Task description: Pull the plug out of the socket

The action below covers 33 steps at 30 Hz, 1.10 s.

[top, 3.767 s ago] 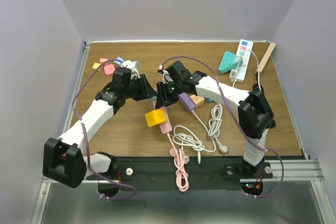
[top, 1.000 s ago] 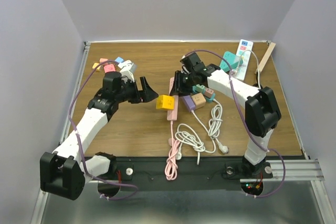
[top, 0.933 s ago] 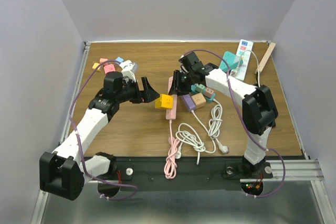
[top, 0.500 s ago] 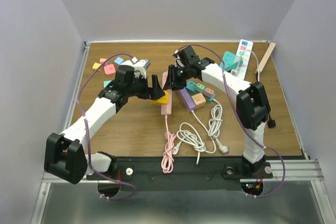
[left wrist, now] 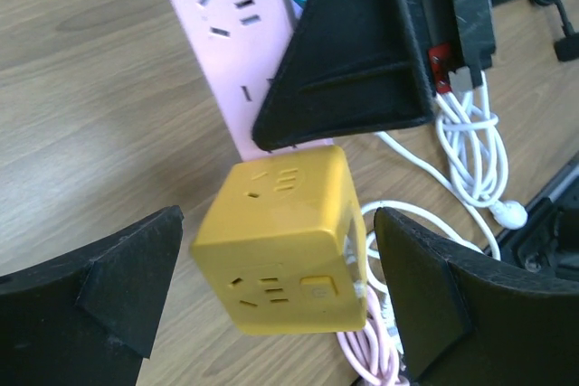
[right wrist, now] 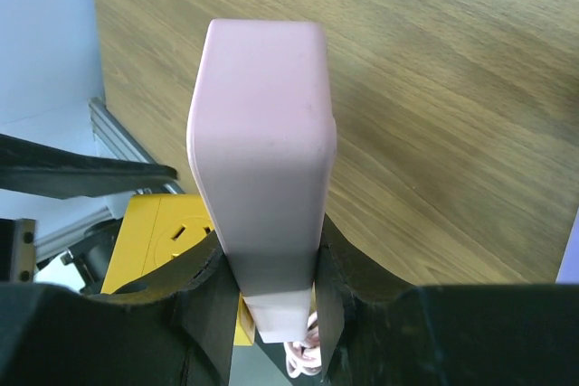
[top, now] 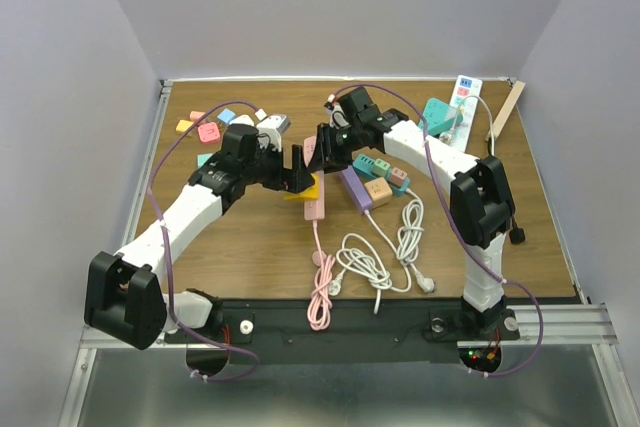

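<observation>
Over the surface (top: 250, 247), the yellow cube plug (left wrist: 285, 241) between the spread left claw (left wrist: 280, 268) could be gripped crookedly, wrenching the pink strip (right wrist: 262, 160) from the pinching right claw (right wrist: 271, 291).

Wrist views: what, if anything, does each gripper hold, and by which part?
Right gripper clamps the pink strip across its long sides. Left gripper stands open around the yellow cube, holding nothing.
</observation>
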Each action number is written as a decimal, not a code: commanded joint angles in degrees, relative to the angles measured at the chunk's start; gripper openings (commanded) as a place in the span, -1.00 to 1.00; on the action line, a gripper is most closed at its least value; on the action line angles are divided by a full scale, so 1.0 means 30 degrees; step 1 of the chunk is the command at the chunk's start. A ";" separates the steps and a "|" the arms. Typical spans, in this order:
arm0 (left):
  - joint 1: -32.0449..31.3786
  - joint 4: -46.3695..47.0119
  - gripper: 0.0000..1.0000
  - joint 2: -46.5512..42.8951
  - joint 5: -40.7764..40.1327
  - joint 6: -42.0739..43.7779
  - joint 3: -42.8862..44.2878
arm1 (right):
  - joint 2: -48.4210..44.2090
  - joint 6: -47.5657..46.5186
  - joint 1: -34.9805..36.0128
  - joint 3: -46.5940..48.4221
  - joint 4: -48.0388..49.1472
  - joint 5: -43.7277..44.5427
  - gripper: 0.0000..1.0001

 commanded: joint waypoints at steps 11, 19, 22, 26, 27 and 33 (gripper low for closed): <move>-0.0272 0.1728 0.56 -0.0030 0.0928 -0.0405 -0.1308 | -0.0643 0.0669 0.0006 0.2318 0.0772 -0.2314 -0.99; -0.0272 0.2522 -1.00 -0.0411 0.0690 -0.1519 -0.0313 | -0.1346 -0.0295 0.0035 -0.0495 0.0538 0.0117 -0.99; -0.0272 0.2317 -0.39 -0.0090 0.1013 -0.1373 0.0127 | -0.1521 -0.0531 0.0094 -0.1316 0.0567 -0.0234 -0.99; -0.0272 0.2287 -0.02 0.0438 0.1247 -0.1664 0.0274 | -0.1756 -0.0620 0.0065 -0.1464 0.0566 -0.0205 -0.99; -0.0301 0.2374 0.05 0.0555 0.1248 -0.1752 0.0274 | -0.1728 -0.0591 0.0065 -0.1406 0.0595 -0.0350 -0.99; -0.0301 0.2522 0.55 0.0468 0.0692 -0.2221 0.0567 | -0.1465 -0.0356 0.0094 -0.1025 0.0596 -0.0527 -0.99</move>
